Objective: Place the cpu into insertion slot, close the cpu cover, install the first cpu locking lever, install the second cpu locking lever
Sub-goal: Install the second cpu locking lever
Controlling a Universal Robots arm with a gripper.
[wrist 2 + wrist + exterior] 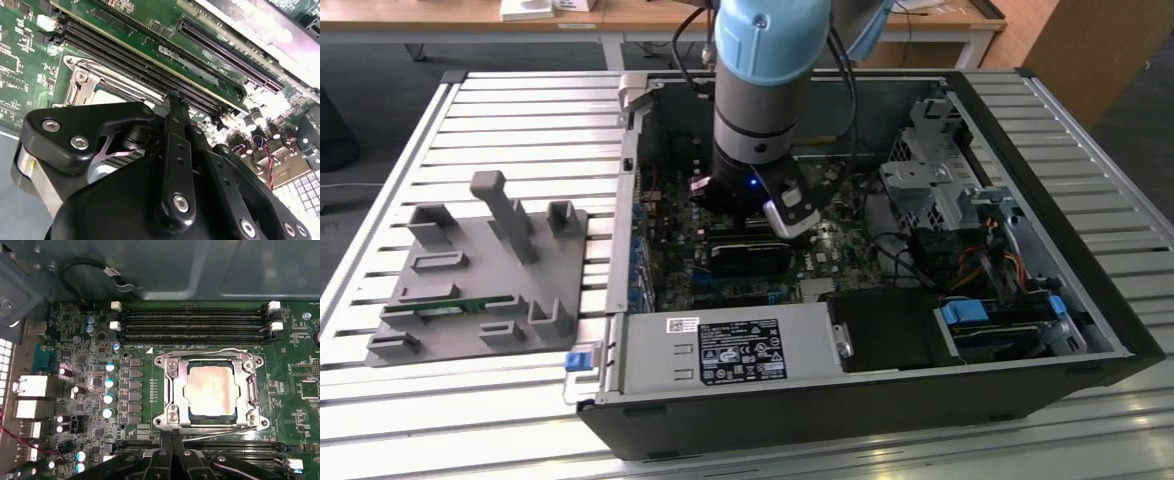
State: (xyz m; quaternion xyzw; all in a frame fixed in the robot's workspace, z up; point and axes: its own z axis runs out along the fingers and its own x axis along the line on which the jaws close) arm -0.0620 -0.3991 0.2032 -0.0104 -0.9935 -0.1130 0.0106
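Note:
The cpu (211, 390), a flat square chip with a silvery-tan top, lies seated in the insertion slot (212, 417) on the green board. The cpu cover (175, 390), a silver frame with a large window, lies flat around it. One thin wire lever (200, 353) runs along the side toward the memory slots. A second lever (220, 429) runs along the side nearest my gripper (172, 436). My gripper is shut, its tips touching each other just beside that lever with nothing seen between them. In the second wrist view my gripper (175, 100) hangs close over the cover's corner (85, 80).
My arm (754, 130) reaches down into the open computer case (1067, 300). Memory slots (195, 322) and a row of capacitors (109, 382) flank the socket. A black card (747, 258), power supply (727, 350) and drive cage (934, 180) crowd the case. A grey fixture (480, 270) lies at the exterior view's left.

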